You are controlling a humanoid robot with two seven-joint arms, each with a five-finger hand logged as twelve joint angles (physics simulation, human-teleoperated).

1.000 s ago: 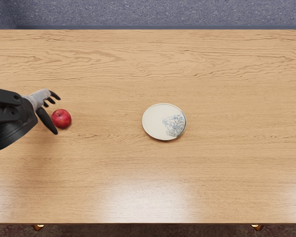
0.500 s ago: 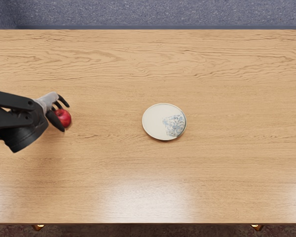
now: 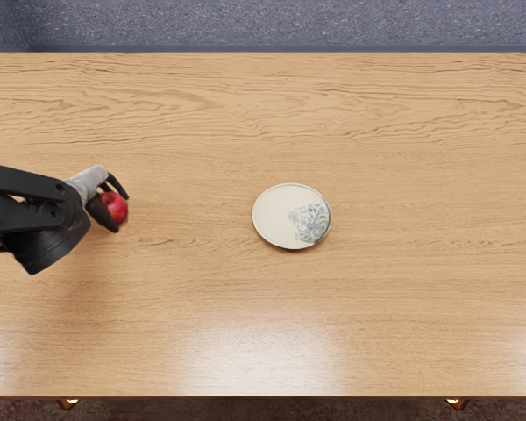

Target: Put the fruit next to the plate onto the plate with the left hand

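Note:
A small red apple (image 3: 116, 208) sits on the wooden table at the left, well to the left of the plate. My left hand (image 3: 108, 203) comes in from the left edge and its dark fingers are curled around the apple, covering its left side. The round cream plate (image 3: 276, 213) with a blue pattern on its right half lies near the table's middle, with nothing on it. The right arm does not show.
The wooden table (image 3: 333, 114) fills the view, with its far edge at the top and its near edge at the bottom. A bright glare patch lies on the wood in front of the plate.
The left hand moved right onto the apple and its fingers went from spread beside it to closed around it. The apple and plate stayed where they were.

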